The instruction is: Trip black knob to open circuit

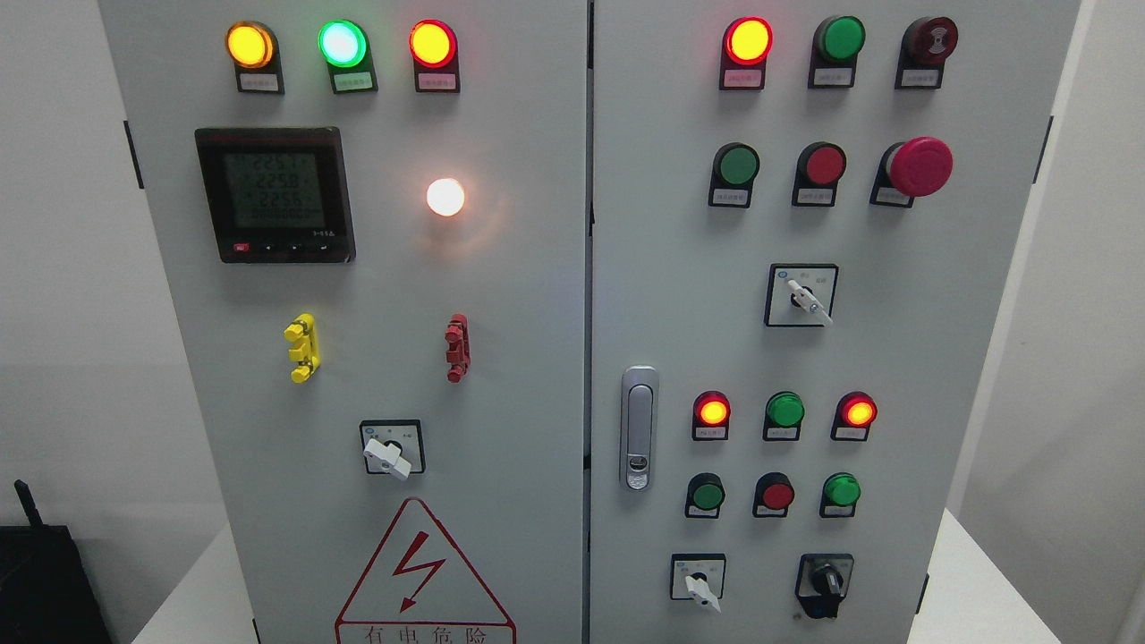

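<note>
1. The black rotary knob [825,583] sits on a black square base at the far lower right of the grey metal control cabinet [537,268], on its right-hand door, just right of a white-handled selector switch [699,583].
2. Neither robot hand is in view, so how far the fingers are open, or whether they hold anything, cannot be told.
3. The knob's grip bar seems to stand close to upright, perhaps tipped a little; it is too small to read precisely.
4. With no hand in view, the knob's direction from the fingers can only be judged: it lies right of the middle and low, so the right arm, entering from the lower right, is probably the nearer one.
5. The coming move likely calls for a reach up and forward to the panel face, fingers pinching across the grip bar before twisting.
6. The silver door latch [639,427] stands well left and above, clear of that path.
</note>
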`<action>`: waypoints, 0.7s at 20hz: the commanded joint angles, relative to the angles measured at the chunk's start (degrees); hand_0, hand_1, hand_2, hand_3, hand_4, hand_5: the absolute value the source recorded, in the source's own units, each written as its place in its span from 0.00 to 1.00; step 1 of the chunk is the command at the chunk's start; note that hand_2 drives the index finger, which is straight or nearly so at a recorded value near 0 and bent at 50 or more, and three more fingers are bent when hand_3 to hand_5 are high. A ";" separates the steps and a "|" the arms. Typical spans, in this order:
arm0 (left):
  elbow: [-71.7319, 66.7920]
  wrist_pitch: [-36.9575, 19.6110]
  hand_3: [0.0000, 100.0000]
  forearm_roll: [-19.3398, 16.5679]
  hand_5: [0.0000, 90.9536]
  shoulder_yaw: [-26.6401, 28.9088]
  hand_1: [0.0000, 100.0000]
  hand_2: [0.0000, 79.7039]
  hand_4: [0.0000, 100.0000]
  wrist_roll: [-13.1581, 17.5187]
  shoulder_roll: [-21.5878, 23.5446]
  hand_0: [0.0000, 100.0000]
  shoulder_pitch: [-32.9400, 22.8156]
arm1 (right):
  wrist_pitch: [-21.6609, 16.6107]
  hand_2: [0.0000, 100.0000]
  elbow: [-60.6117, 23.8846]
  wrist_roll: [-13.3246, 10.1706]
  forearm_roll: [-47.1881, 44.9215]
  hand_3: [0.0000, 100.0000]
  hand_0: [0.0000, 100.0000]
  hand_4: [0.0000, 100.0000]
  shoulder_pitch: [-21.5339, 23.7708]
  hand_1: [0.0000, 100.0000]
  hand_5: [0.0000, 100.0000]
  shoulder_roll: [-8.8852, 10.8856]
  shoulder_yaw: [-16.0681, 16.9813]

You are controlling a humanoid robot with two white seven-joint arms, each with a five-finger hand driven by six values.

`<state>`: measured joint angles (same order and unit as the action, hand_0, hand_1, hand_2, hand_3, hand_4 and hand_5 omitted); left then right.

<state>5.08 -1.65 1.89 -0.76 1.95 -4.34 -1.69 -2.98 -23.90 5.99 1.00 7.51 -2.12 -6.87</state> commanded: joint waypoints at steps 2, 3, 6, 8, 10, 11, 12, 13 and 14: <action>-0.07 0.07 0.00 0.14 0.00 0.05 0.39 0.00 0.00 -0.01 -0.05 0.12 0.02 | -3.95 0.00 -4.56 -1.33 -0.13 0.06 0.25 0.00 0.49 0.40 0.00 0.36 0.19; -0.07 0.07 0.00 0.14 0.00 0.05 0.39 0.00 0.00 -0.01 -0.05 0.12 0.02 | -4.83 0.00 -5.70 -2.21 -0.21 0.12 0.24 0.03 0.49 0.42 0.00 0.45 0.10; -0.07 0.07 0.00 0.14 0.00 0.05 0.39 0.00 0.00 -0.01 -0.05 0.12 0.02 | -8.08 0.00 -8.87 -3.88 -0.13 0.31 0.22 0.22 0.84 0.47 0.00 0.62 0.19; -0.07 0.07 0.00 0.14 0.00 0.05 0.39 0.00 0.00 -0.01 -0.05 0.12 0.02 | -10.28 0.00 -10.54 -5.19 -0.21 0.39 0.24 0.28 1.02 0.49 0.04 0.71 0.10; -0.07 0.07 0.00 0.14 0.00 0.05 0.39 0.00 0.00 -0.01 -0.05 0.12 0.02 | -13.09 0.00 -12.12 -6.17 -0.21 0.46 0.25 0.35 1.02 0.51 0.08 1.15 0.10; -0.07 0.07 0.00 0.14 0.00 0.05 0.39 0.00 0.00 -0.01 -0.05 0.12 0.02 | -14.58 0.00 -13.26 -6.26 -0.21 0.49 0.26 0.37 1.11 0.52 0.11 1.15 0.10; -0.07 0.07 0.00 0.14 0.00 0.05 0.39 0.00 0.00 -0.01 -0.05 0.12 0.02 | -15.64 0.00 -14.75 -6.61 -0.21 0.51 0.27 0.39 1.28 0.53 0.12 1.32 0.10; -0.07 0.07 0.00 0.14 0.00 0.05 0.39 0.00 0.00 -0.01 -0.05 0.12 0.02 | -16.09 0.00 -16.51 -6.78 -0.13 0.55 0.27 0.42 1.80 0.53 0.15 1.33 0.10; -0.07 0.07 0.00 0.14 0.00 0.05 0.39 0.00 0.00 -0.01 -0.05 0.12 0.02 | -16.27 0.00 -18.87 -6.87 -0.21 0.58 0.29 0.44 2.16 0.54 0.16 1.50 0.10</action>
<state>5.08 -1.65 1.89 -0.76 1.94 -4.35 -1.69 -18.07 -39.55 -0.51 0.99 9.30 -0.93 -6.87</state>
